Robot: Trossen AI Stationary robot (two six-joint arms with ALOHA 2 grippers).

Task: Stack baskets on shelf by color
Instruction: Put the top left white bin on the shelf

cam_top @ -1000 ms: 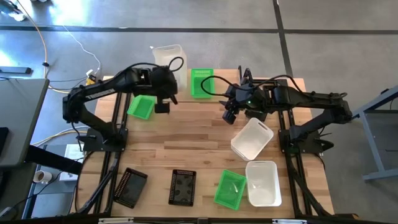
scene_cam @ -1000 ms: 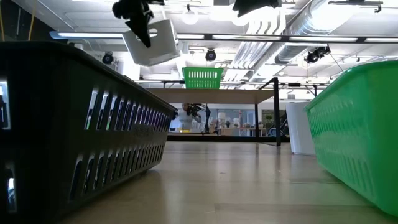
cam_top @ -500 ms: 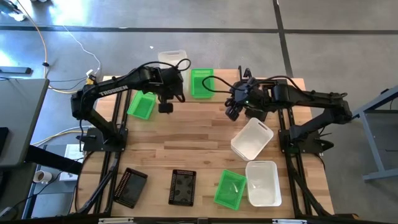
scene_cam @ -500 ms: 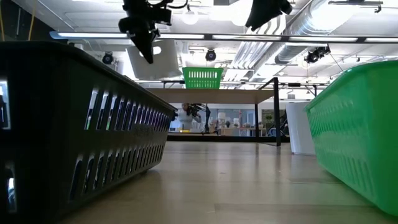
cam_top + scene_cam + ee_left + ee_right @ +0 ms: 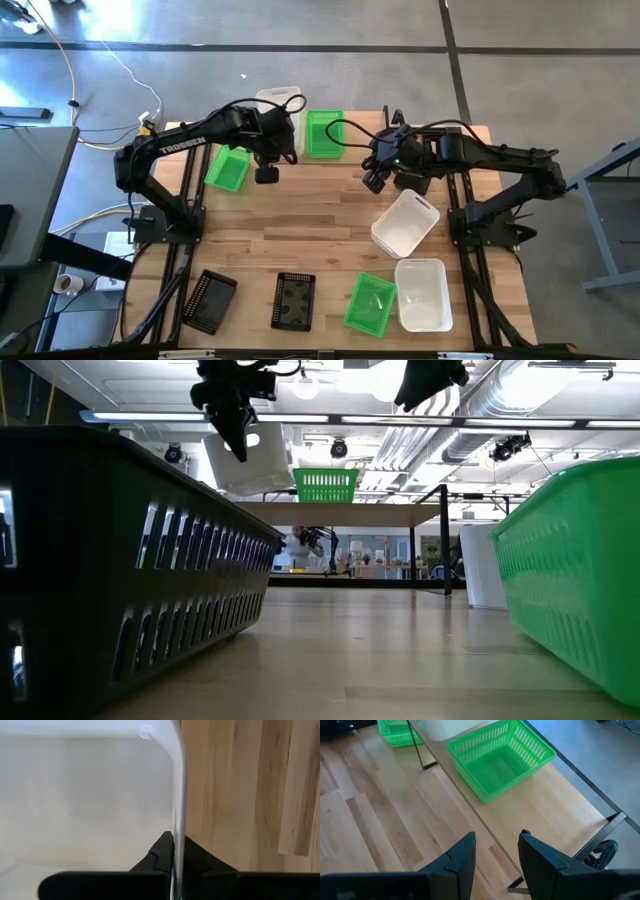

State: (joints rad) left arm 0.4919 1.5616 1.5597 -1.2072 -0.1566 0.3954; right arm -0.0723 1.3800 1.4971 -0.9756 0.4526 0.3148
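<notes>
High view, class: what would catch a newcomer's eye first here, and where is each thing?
The left gripper holds a white basket by its wall above the shelf's left end, beside the green basket standing on the shelf. The right gripper hangs open just in front of the shelf. Along the table's near edge lie two black baskets, another green one and a white one.
</notes>
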